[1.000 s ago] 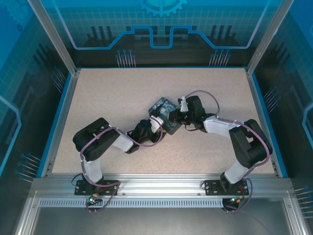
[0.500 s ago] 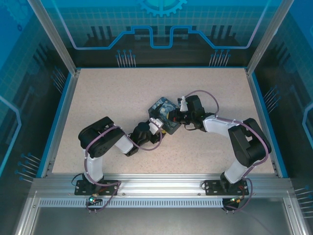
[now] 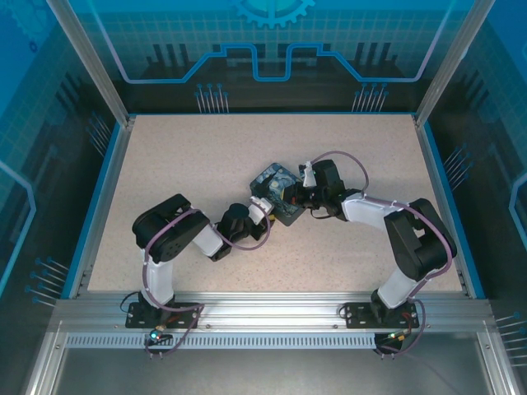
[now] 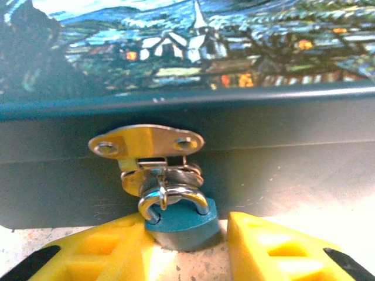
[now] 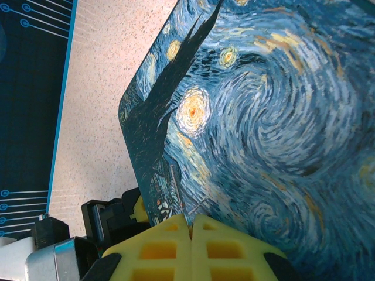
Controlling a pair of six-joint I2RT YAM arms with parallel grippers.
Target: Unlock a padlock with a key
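– Since a second ago the left gripper has closed partway. The right arm has hardly shifted.
– And the padlock [image 4: 183,223]?
– It sits low between the jaws of the left gripper [image 4: 187,234]. They stand open just wide enough to bracket its body. One pad looks to be touching it and the other is just beside it, so nothing is clamped.
– What is it like?
– It has a small rounded body, teal on top and bare metal lower down. A bright chrome shackle [image 4: 176,196] curves up from it. The shackle passes through a brass hasp [image 4: 146,143], a shiny oval plate with two rivets. The hasp is just beyond the fingertips, on the smooth dark front wall of the tin [image 4: 281,134].
– And the right gripper [image 5: 191,227]?
– Its yellow moulded fingers, with square hollows, are pressed together, and the tin's glossy swirl-painted lid is just past their tips. Whether the key is pinched between them I cannot tell.
– Which step is this?
– I judge it the set-up: the lock is being steadied and the shackle is not yet sprung. The next move calls for the left jaws to close on the body and hold it firm. Then the key has to come in square to the keyhole. The lock is small, slick metal and could swivel on the hasp, or the tin could skid on the speckled table [image 3: 206,156].
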